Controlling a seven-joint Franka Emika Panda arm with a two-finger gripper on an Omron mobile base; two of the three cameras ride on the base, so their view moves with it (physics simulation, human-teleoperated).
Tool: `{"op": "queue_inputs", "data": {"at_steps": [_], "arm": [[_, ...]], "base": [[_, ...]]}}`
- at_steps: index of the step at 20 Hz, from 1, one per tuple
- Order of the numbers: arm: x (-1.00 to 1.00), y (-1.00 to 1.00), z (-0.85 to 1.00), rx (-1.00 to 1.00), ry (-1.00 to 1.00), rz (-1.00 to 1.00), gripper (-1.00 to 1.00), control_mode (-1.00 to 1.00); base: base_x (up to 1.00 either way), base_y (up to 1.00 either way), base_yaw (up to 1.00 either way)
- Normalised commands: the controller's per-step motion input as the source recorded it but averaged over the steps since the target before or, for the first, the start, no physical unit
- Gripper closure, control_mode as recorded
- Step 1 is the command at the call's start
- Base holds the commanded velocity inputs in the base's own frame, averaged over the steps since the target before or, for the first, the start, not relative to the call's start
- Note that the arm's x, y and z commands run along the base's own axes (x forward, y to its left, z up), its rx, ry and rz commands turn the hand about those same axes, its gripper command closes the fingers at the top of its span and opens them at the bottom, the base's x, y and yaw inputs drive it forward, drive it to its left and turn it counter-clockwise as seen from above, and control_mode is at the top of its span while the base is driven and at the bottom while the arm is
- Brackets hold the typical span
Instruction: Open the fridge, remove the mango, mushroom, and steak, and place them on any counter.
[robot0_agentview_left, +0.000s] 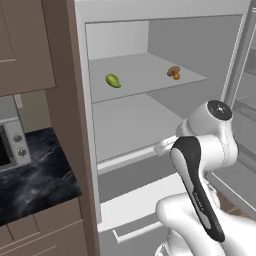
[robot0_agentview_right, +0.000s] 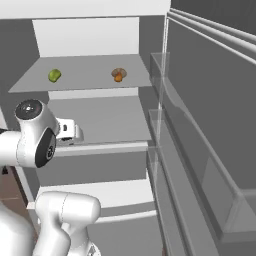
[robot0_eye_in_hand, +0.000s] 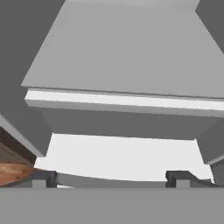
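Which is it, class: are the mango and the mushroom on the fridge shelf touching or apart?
Apart. The left base view shows the mango toward the shelf's left and the mushroom toward its right, with bare shelf between them; the right base view agrees.

**Surfaces as we see them**

We see the fridge (robot0_agentview_left: 125, 130) as matt pale grey inside, its shelves smooth and plain; the door (robot0_agentview_right: 210, 130) beside them carries clear, glassy bins. The mango (robot0_agentview_left: 113, 80) looks smooth and slightly glossy, the mushroom (robot0_agentview_left: 174, 72) dull tan. The counter (robot0_agentview_left: 35, 175) is glossy black stone with white veining, over matt brown wood-look cabinets (robot0_agentview_left: 45, 225). Below the shelf edge facing the jaws, we see a smooth white panel (robot0_eye_in_hand: 122, 155) and a patch of wood-grain floor (robot0_eye_in_hand: 15, 170).
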Motion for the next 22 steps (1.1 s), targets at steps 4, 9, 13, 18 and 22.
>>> {"op": "queue_inputs", "data": {"at_steps": [4,9,13,18,22], "arm": [[-0.35,-0.17,0.54,0.02,-0.1,-0.21,-1.0,-1.0],[-0.83,-0.42,1.0,0.0,-0.35,-0.04,-1.0,-1.0],[-0.22,-0.59,1.0,0.0,-0.25,0.0,-1.0,-1.0],[0.35,-0.45,1.0,0.0,-0.08,-0.07,-1.0,-1.0],[0.79,-0.15,0.99,0.0,0.0,-0.09,-1.0,-1.0]], "base": [[0.0,0.0,0.0],[0.0,0.0,0.0],[0.0,0.0,0.0],[0.0,0.0,0.0],[0.0,0.0,0.0]]}}
